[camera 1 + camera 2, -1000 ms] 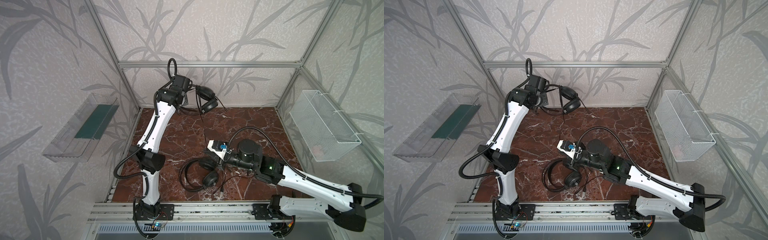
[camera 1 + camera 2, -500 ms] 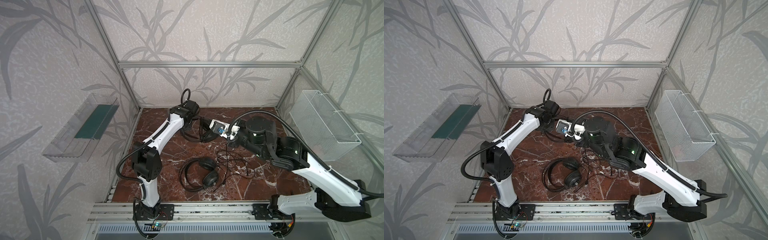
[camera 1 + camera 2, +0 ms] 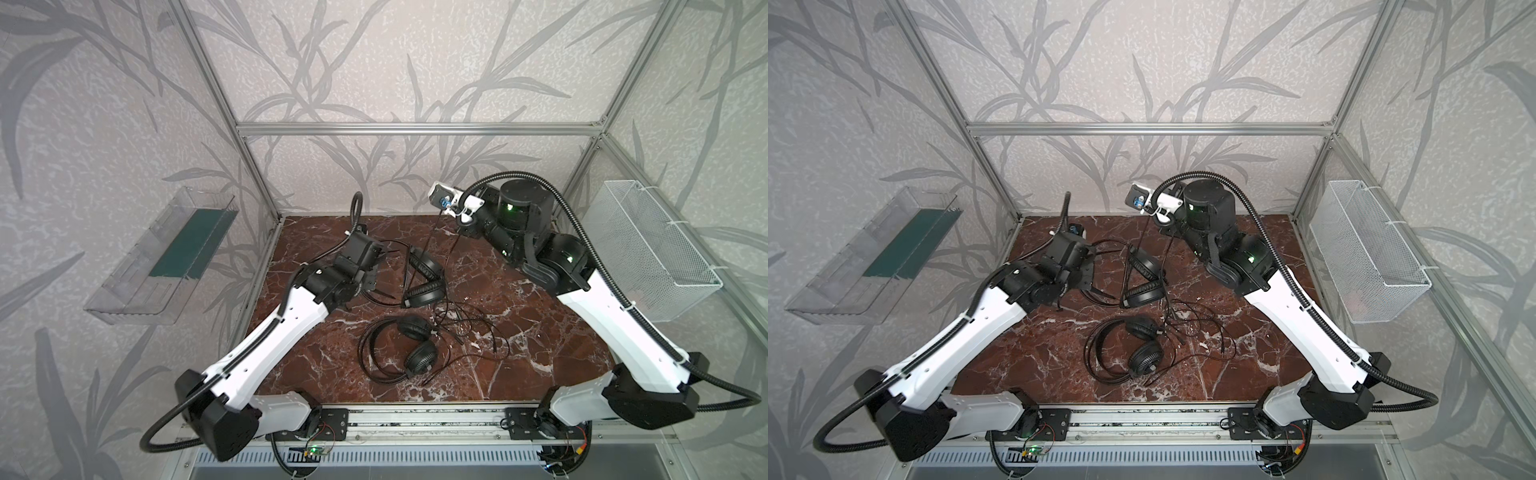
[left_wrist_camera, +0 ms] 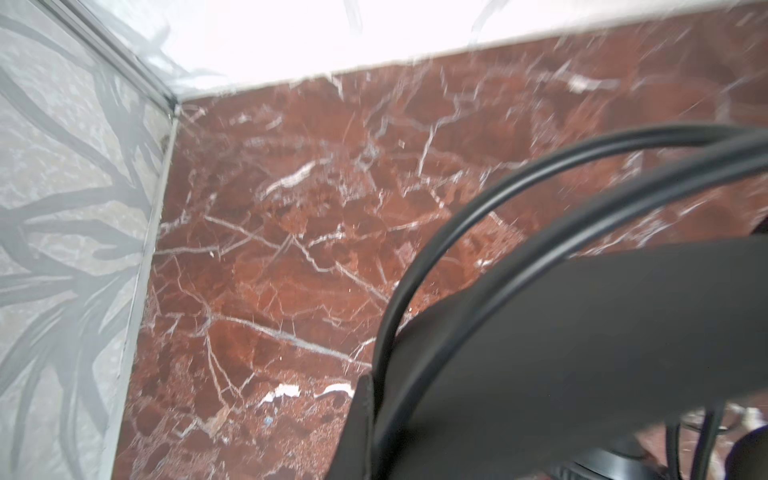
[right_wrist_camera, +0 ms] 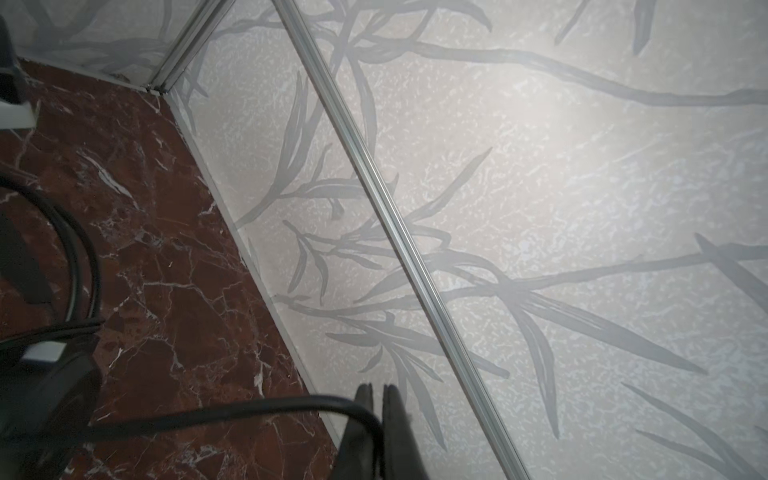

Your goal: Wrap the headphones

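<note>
Two black headphones are on or above the red marble table. One headset is held above the table at mid-back. My left gripper is shut on its double-wire headband. A second headset lies flat nearer the front, untouched. My right gripper is raised at the back right, shut on a thin black cable. That cable runs down to the held headset.
Loose cable loops sprawl right of the flat headset. A clear plastic tray hangs on the left wall and a white wire basket on the right wall. Aluminium frame posts edge the table.
My left gripper has come down from high at the back and still holds its headset above the table. My right gripper left the front headset and rose to the back right, drawing cable up.
</note>
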